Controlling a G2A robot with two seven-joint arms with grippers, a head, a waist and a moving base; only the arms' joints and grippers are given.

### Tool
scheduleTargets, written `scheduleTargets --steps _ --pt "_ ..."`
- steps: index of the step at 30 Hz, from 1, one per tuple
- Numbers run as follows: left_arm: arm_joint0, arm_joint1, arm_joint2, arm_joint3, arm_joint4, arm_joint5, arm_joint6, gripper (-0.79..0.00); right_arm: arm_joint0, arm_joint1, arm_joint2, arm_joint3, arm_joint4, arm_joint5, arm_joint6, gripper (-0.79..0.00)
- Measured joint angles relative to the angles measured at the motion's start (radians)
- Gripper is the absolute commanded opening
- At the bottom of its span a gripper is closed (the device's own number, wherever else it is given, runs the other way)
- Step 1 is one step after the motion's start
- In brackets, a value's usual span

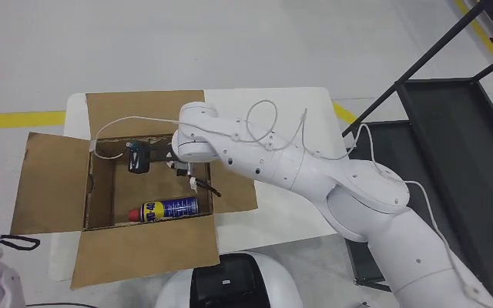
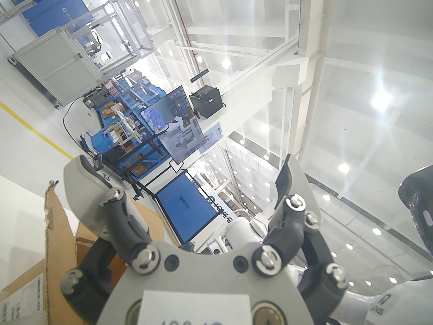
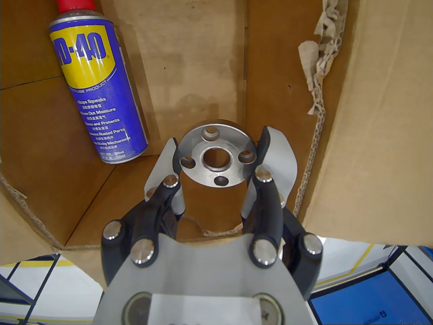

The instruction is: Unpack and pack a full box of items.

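Your right end effector [image 3: 220,154] is closed on a flange [image 3: 231,142], its grey fingers pressing opposite sides of the rim. The flange is a flat, round disc of dull machined steel with a large centre bore and four smaller holes around it. You hold it inside the box [image 3: 189,52], whose brown corrugated walls are scuffed and stained, with a strip of torn, crinkled paper tape [image 3: 321,62] hanging along one flap edge. Whether the disc touches the floor of the box, you cannot tell.

A can [image 3: 94,79], a smooth blue and yellow cylinder with a red plastic cap, lies on its side on the box floor, apart from the flange. The box sits flaps out on the white worktop [image 1: 262,219].

Your left end effector [image 2: 184,177] is spread wide, gripping nothing, pointing at the ceiling.
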Motion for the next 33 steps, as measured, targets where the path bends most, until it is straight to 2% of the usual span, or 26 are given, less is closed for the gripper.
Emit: scheduleTargets --steps 8,17,24,33 --pt "0.0 0.0 0.0 0.0 0.0 0.0 0.0 0.0 0.031 -0.085 -0.042 0.087 0.002 -0.141 -0.016 -0.785" --pt "0.0 0.0 0.0 0.0 0.0 0.0 0.0 0.0 0.042 -0.228 -0.065 0.3 -0.007 -0.244 0.006 -0.785" --pt "0.0 0.0 0.0 0.0 0.0 0.0 0.0 0.0 0.032 -0.328 -0.065 0.5 -0.045 -0.309 -0.062 -0.785" --pt "0.0 0.0 0.0 0.0 0.0 0.0 0.0 0.0 0.037 -0.405 -0.065 0.699 -0.066 -0.363 -0.116 -0.785"
